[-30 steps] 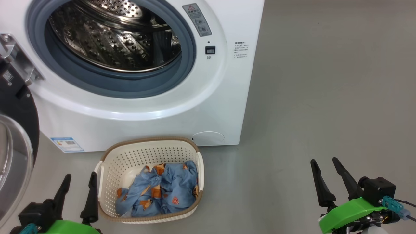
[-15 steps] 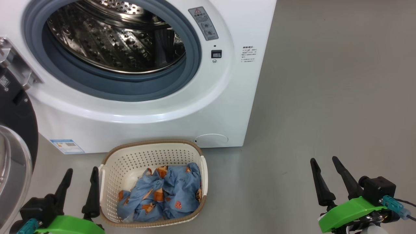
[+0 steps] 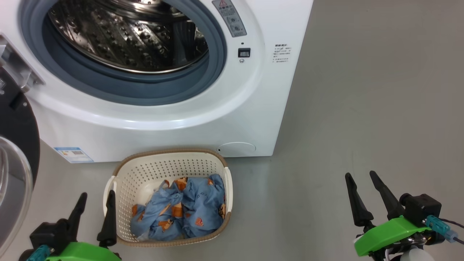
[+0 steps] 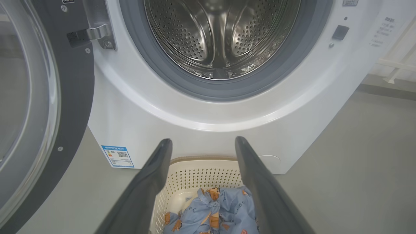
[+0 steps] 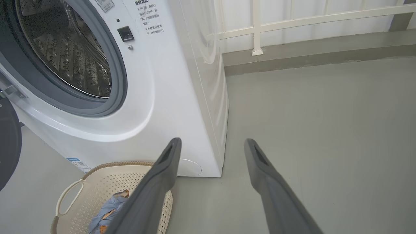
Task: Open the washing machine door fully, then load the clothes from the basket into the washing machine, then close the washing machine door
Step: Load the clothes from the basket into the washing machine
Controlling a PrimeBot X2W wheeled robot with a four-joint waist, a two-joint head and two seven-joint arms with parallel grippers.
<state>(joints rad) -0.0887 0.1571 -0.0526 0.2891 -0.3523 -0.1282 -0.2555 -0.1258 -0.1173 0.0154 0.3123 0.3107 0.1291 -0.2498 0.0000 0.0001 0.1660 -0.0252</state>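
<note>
- While the washing machine door [image 3: 16,123] is standing swung wide, off to the left of your left gripper [image 3: 98,193], you are looking at an opening step that reads as done. The pick from the basket [image 3: 170,151] is now the step in hand.
- Your left gripper is hanging with its fingers spread fully apart and gripping nothing. Your right gripper [image 3: 360,174] is doing the same, well off to its right over bare floor [image 3: 344,108].
- The clothes [image 3: 185,210] are lying bunched in the basket, just ahead and to the right of the left fingertips.
- The left gripper's right-hand finger is hanging in the air, above and short of the basket.
- For a clean pick, you should be sliding the left gripper rightward past the rim and tipping its fingers down into the highest fold, keeping off the perforated wall.
- Both grippers are riding low, with fingers pointing forward, the left one's at the washing machine [image 3: 181,134]. Its drum [image 3: 127,32] is gaping above and ahead of the left fingertips.
</note>
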